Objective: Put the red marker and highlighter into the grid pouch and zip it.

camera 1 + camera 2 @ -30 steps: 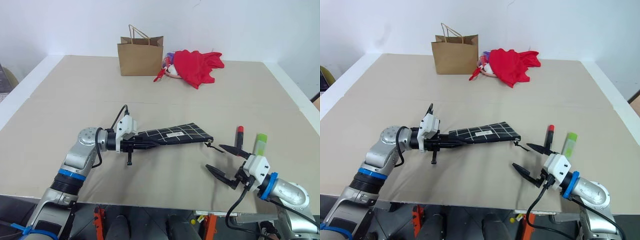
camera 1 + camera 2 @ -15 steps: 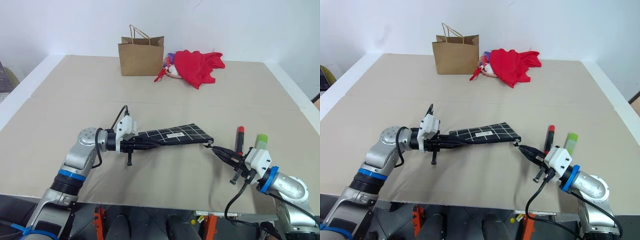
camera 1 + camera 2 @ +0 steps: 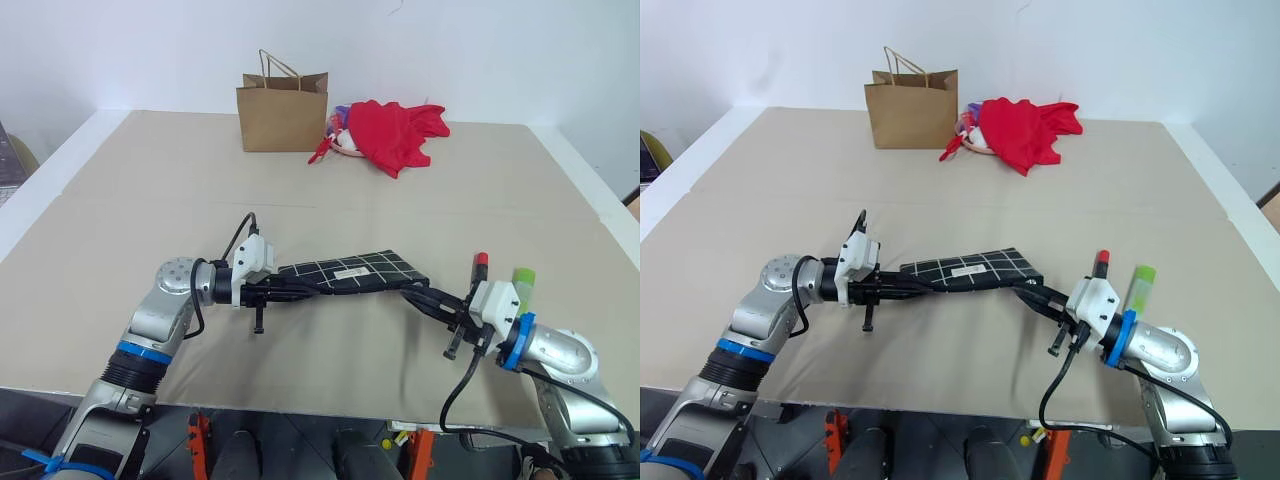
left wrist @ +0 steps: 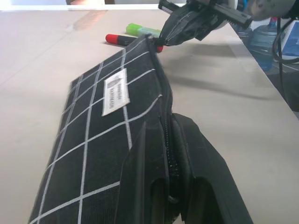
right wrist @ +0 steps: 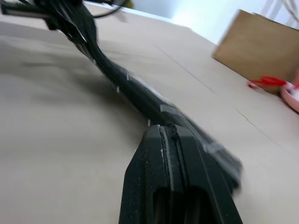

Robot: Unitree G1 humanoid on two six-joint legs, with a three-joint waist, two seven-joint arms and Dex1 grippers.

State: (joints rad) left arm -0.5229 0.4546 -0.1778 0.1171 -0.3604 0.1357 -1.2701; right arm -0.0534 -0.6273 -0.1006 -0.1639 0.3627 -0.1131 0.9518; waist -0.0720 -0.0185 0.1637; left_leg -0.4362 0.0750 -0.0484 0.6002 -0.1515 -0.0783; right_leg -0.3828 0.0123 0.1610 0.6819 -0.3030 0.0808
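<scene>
1. Grid pouch (image 3: pixel 345 272): flat black fabric with white grid lines and a small white label, held off the table between both grippers; contents not visible.
2. Pouch's long axis runs from the left gripper (image 3: pixel 300 289) to the right gripper (image 3: pixel 418 293).
3. Left gripper is clamped on the pouch's near end at the zipper line.
4. Right gripper is pinched together at the pouch's far end; whether it holds the pull cord is unclear.
5. Red marker (image 3: pixel 478 279) and highlighter (image 3: pixel 521 288) lie side by side on the table just beyond the pouch's right end.
6. Brown paper bag (image 3: pixel 282 113) stands upright, well behind the pouch.
</scene>
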